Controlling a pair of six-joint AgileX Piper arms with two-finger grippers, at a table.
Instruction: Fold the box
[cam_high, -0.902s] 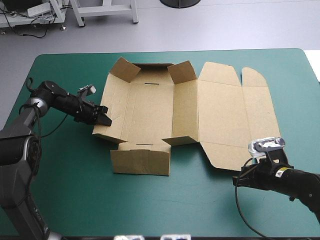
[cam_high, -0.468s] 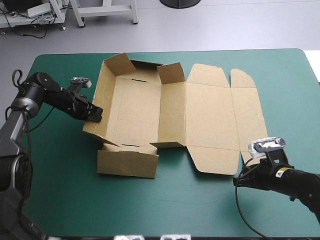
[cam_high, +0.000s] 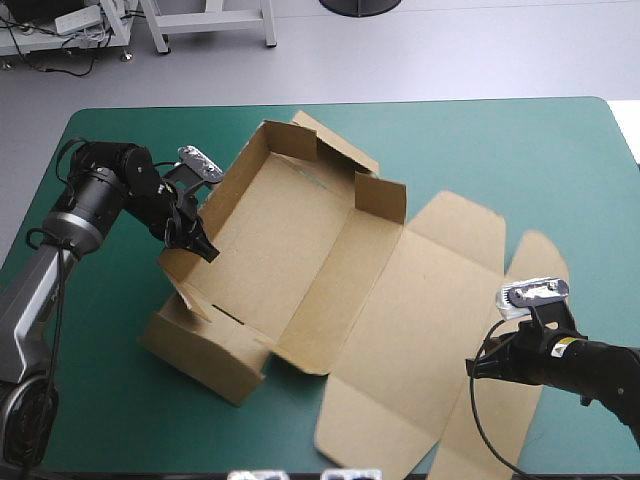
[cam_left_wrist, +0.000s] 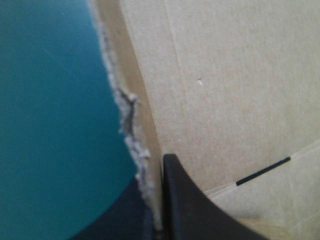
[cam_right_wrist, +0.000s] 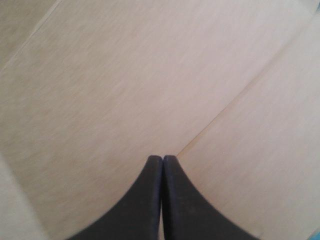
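The brown box (cam_high: 300, 250) lies askew across the teal-green table (cam_high: 480, 140), an open tray with its walls raised. Its flat lid (cam_high: 430, 300) stretches toward the near right. My left gripper (cam_high: 205, 248) is shut on the box's left wall, whose torn edge (cam_left_wrist: 131, 120) runs between the black fingers (cam_left_wrist: 190, 200). My right gripper (cam_high: 478, 366) is shut and lies low at the lid's near-right side. In the right wrist view the shut gripper (cam_right_wrist: 162, 159) points at flat brown board (cam_right_wrist: 150, 75), with nothing seen between the fingers.
A band of bare teal-green cover (cam_high: 120, 380) lies left of the box at the front. More of the cover (cam_left_wrist: 50, 125) shows beside the gripped wall. The lid's rounded flap (cam_high: 535, 260) reaches toward the table's right side.
The box has swung round from square to the table to a diagonal, its lid sweeping toward the near right. My left gripper went with the wall it holds. The right arm stayed still.
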